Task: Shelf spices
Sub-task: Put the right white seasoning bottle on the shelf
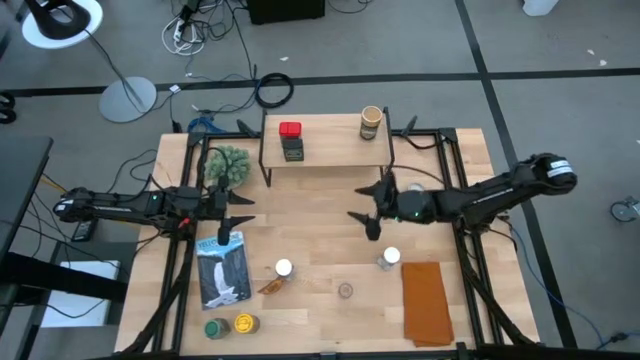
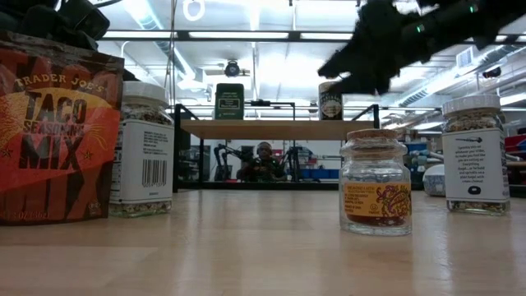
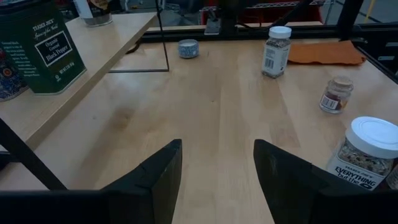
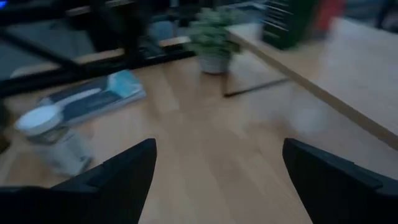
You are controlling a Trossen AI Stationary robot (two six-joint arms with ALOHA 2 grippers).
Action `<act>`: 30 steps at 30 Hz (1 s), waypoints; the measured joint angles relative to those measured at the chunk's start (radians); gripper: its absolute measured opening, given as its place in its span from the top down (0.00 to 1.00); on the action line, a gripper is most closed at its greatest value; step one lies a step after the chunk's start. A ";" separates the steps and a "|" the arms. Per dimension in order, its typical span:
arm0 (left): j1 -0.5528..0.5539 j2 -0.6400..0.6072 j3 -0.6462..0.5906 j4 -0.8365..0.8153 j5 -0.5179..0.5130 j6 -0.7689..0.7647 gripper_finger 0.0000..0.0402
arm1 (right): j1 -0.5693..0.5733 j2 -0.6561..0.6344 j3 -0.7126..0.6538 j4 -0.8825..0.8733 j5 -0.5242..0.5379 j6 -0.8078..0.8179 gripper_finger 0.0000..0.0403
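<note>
Glass jars, light but slick and breakable, lie scattered from above: a white-lidded jar (image 1: pixel 284 268) and another jar (image 1: pixel 390 259) sit ahead of the shelf (image 1: pixel 325 150), while the right gripper (image 1: pixel 366 216) hangs spread and empty between them. At table height the cork-topped jar (image 2: pixel 376 182) looks best pinched round its straight middle. Past the left gripper (image 3: pixel 216 167), gaping and holding nothing, a white-capped jar (image 3: pixel 367 154) stands just beside it.

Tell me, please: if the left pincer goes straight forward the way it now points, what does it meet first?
Probably nothing nearby. The left pincer is open and faces bare table. Farthest along that line is the small round tin, but depth is unclear. The white-lidded jar sits off to one side.
</note>
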 joint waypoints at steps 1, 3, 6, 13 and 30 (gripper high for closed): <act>0.000 0.000 0.000 0.000 0.000 0.000 0.49 | 0.019 0.022 0.026 -0.005 0.000 -0.030 0.14; 0.000 0.000 0.000 0.003 0.000 0.000 0.49 | 0.051 0.059 0.084 -0.040 -0.001 -0.106 0.14; 0.000 0.000 0.000 0.005 0.000 -0.016 0.49 | 0.081 0.098 0.198 -0.205 -0.002 -0.159 0.14; 0.000 0.000 0.000 0.007 0.000 -0.032 0.49 | 0.112 0.182 0.543 -0.873 -0.010 0.008 0.14; 0.000 0.000 0.000 0.015 0.000 -0.032 0.49 | 0.262 0.381 0.800 -1.535 -0.287 -0.203 0.14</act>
